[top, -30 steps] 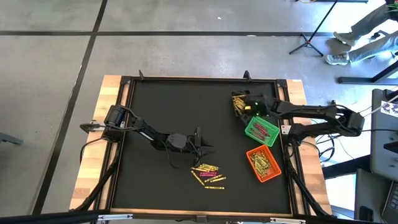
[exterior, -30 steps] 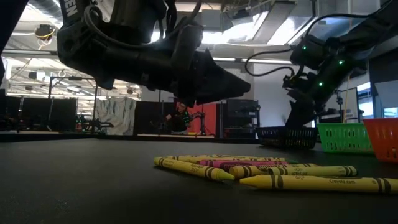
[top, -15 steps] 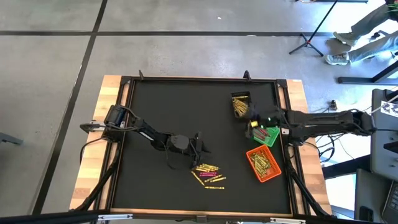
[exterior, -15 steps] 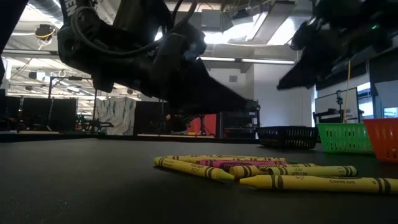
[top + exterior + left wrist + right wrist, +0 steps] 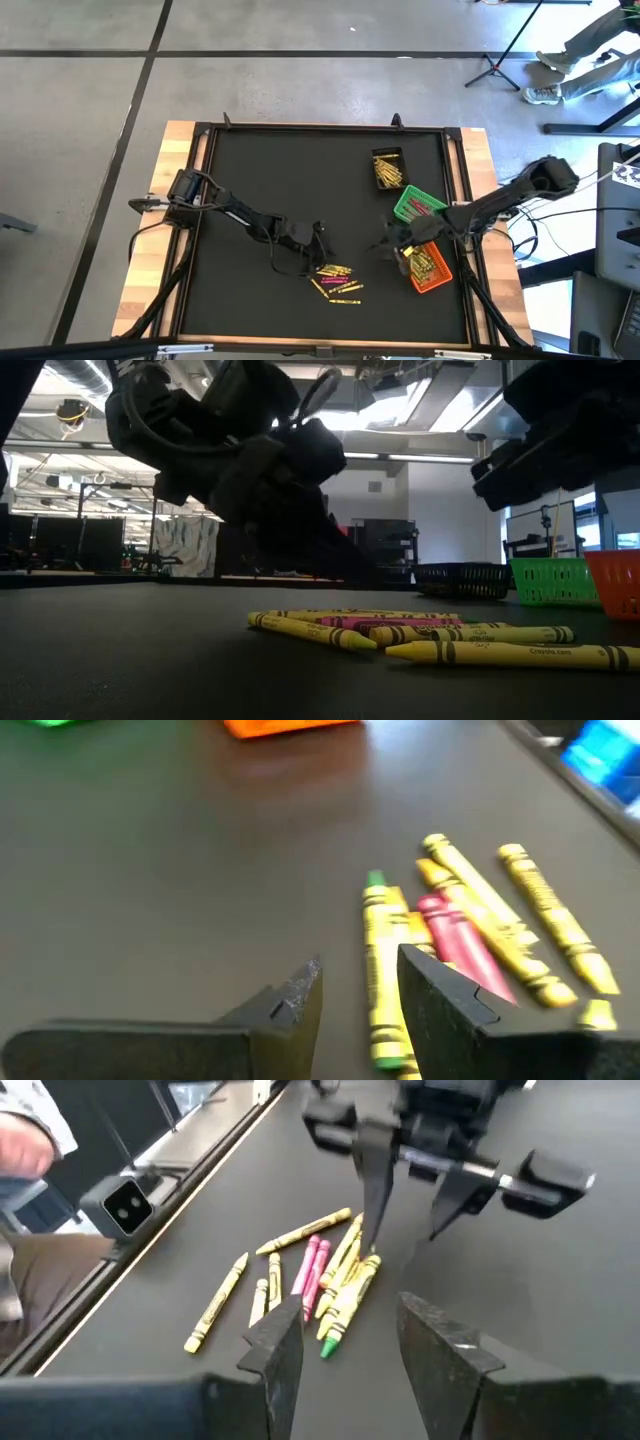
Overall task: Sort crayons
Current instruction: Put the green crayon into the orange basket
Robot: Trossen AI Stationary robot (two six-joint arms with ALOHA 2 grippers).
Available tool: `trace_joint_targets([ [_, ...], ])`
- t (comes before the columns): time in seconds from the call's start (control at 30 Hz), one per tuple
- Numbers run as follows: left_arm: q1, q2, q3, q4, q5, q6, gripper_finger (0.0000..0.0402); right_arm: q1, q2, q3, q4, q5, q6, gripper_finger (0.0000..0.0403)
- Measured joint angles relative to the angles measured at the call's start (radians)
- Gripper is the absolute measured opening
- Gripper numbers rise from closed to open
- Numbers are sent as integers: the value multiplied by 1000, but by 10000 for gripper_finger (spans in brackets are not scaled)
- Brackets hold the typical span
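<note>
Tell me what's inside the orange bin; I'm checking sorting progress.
The orange bin holds a layer of yellow crayons, seen from above. The right gripper and its arm cover the bin's upper corner, so anything there, or beneath the top layer, cannot be seen.

Matt black mat laid over pale wood table. Crayons wrapped in paper. Orange bin and green bin moulded in perforated plastic.

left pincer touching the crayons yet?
Apart. The low view shows the left pincer hanging above the crayons with background visible between them; its fingers are open and empty.
</note>
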Motion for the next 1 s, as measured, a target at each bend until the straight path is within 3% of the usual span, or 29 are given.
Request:
trace_joint_targets([
  [0.67, -13, 0, 0, -83, -31, 1, 114, 10, 490, 226, 26, 28, 2, 158],
  [0.83, -13, 0, 0, -83, -53, 1, 114, 10, 540, 262, 30, 8, 1, 158],
  [1.0, -12, 0, 0, -83, -58, 0, 114, 10, 544, 265, 16, 64, 1, 158],
])
